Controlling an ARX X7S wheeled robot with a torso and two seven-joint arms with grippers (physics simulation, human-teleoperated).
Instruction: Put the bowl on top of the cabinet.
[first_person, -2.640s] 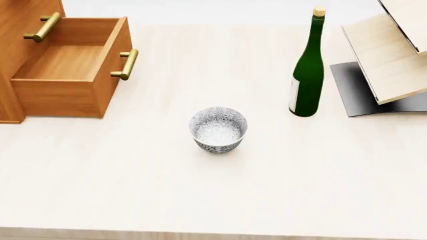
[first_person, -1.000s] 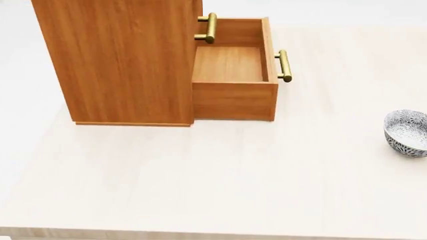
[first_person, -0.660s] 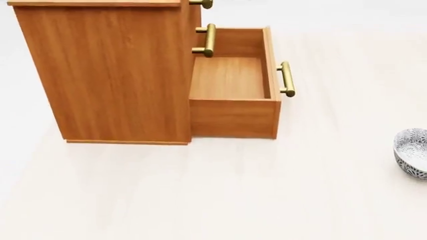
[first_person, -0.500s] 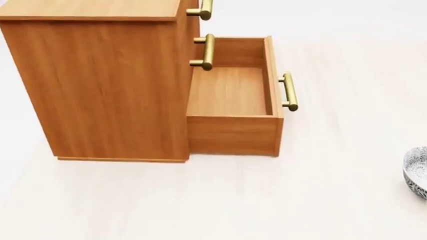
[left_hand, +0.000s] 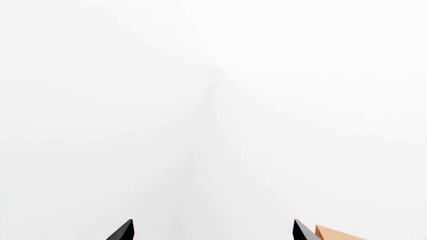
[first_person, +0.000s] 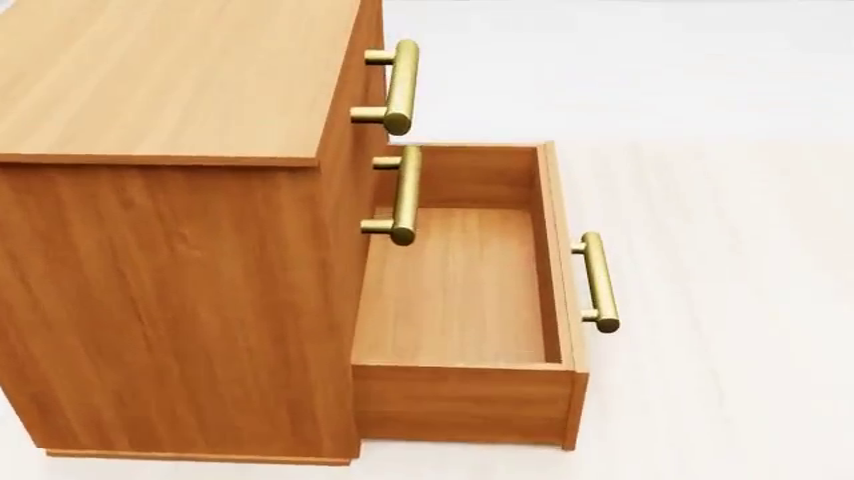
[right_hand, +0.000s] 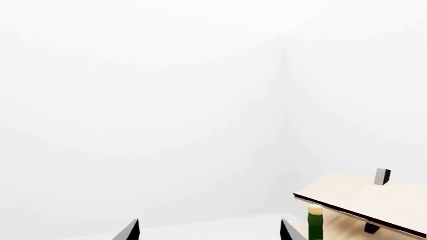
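The cabinet (first_person: 174, 250) fills the left half of the head view, orange-brown wood with a bare flat top (first_person: 174, 75). Its lowest drawer (first_person: 461, 300) stands pulled out and holds nothing. The bowl is out of view in every frame. Neither arm shows in the head view. In the left wrist view only the two dark fingertips (left_hand: 123, 231) of my left gripper (left_hand: 212, 232) show, far apart, with nothing between them, and an orange-brown corner of the cabinet (left_hand: 337, 234) beside them. My right gripper (right_hand: 209, 232) is likewise open and holds nothing.
Brass bar handles (first_person: 400, 85) stick out from the drawer fronts, one on the open drawer (first_person: 601, 282). Pale tabletop (first_person: 721, 200) lies right of the cabinet. The right wrist view shows a green bottle's neck (right_hand: 315, 225) and pale slanted boards (right_hand: 367, 200) against white walls.
The head view has kept swinging left and toward the cabinet: the cabinet's top has come into sight and grown large, and the bowl has slid off the right edge.
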